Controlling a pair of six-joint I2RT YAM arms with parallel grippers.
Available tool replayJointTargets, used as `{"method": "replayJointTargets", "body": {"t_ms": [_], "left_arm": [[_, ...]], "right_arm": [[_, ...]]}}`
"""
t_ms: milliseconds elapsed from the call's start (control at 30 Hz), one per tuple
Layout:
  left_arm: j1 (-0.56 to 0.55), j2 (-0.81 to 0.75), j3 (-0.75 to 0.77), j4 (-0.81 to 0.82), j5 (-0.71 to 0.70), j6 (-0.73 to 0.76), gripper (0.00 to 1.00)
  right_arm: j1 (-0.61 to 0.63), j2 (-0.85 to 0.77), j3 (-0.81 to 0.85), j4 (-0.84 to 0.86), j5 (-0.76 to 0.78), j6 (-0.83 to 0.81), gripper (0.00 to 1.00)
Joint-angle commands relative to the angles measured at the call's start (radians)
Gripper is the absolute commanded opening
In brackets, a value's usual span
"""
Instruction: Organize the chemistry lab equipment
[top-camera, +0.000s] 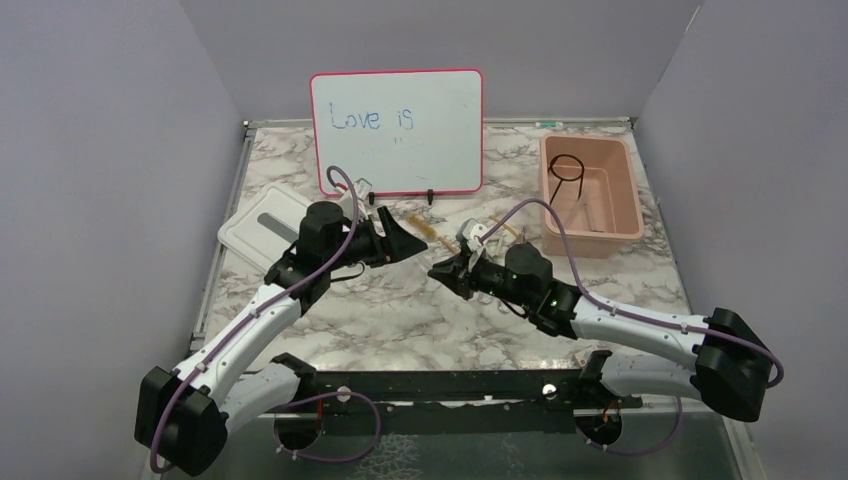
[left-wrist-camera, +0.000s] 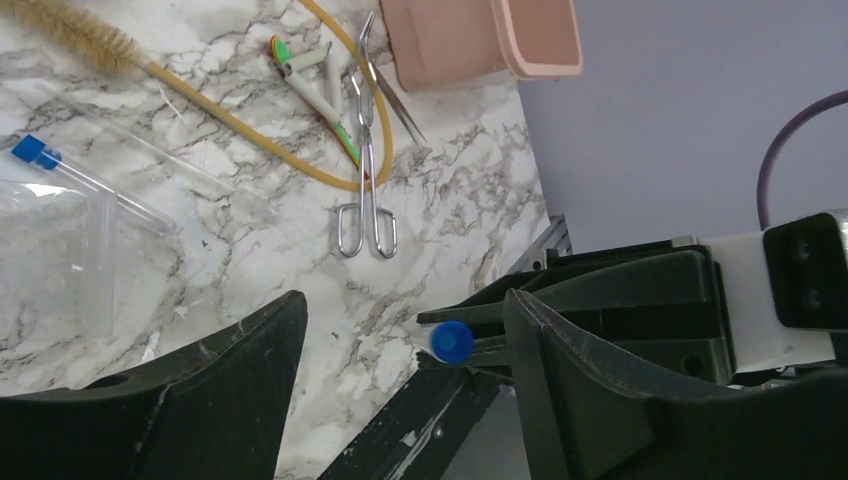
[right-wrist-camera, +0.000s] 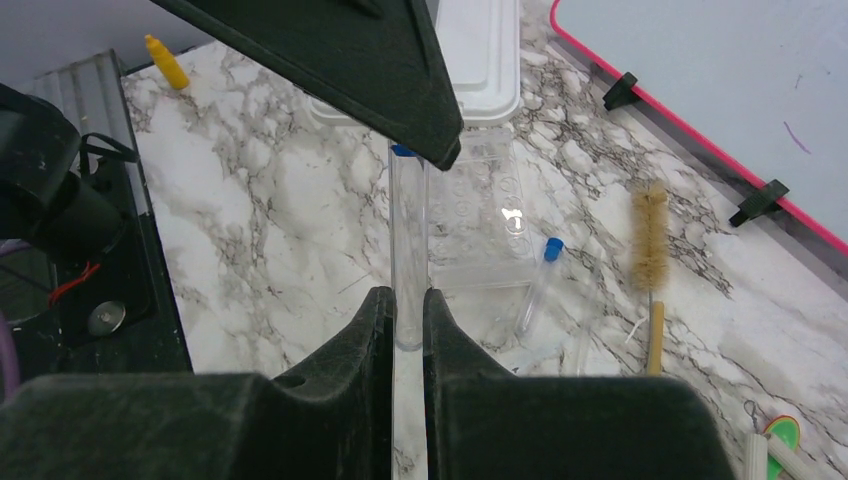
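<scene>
While the right end effector is pinched tight on a blue-capped clear tube above the middle of the counter, the left end effector stands open at its 10 o'clock. The tube's blue cap sits between the spread fingers, close to one. At the held tube's 3 o'clock in the right wrist view, a second capped tube lies flat beside a clear rack. Toward the counter's 2 o'clock, metal forceps and the amber rubber tube lie near the pink bin, which holds the black wire ring.
</scene>
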Motion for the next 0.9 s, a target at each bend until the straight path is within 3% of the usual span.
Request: {"method": "replayJointTargets", "body": {"t_ms": [0,200,567,667,700,767,867], "left_arm": [[0.003,0.045,0.028,-0.01,0.1,-0.053,0.68],[0.003,0.041,0.074,-0.108,0.09,0.015,0.46],[0.003,0.036,0.081,-0.109,0.125,0.048,0.09],[0.003,0.024,0.102,-0.163,0.074,0.086,0.08],[0.003,0.014,0.111,-0.192,0.031,0.105,0.08],[0.003,-0.007,0.135,-0.274,-0.091,0.156,0.08],[0.003,-0.028,0.167,-0.397,-0.359,0.239,0.08]], "right_arm": [[0.003,-0.023,-0.015,0.053,-0.041,-0.022,0.07],[0.003,-0.024,-0.019,0.049,-0.019,-0.04,0.07],[0.003,-0.008,-0.011,0.043,-0.02,-0.049,0.07],[0.003,0.006,0.008,0.009,0.02,-0.005,0.2],[0.003,0.013,0.015,-0.006,0.038,0.009,0.29],[0.003,0.026,0.027,-0.026,0.075,0.032,0.42],[0.002,0.039,0.033,-0.049,0.099,0.052,0.47]]}}
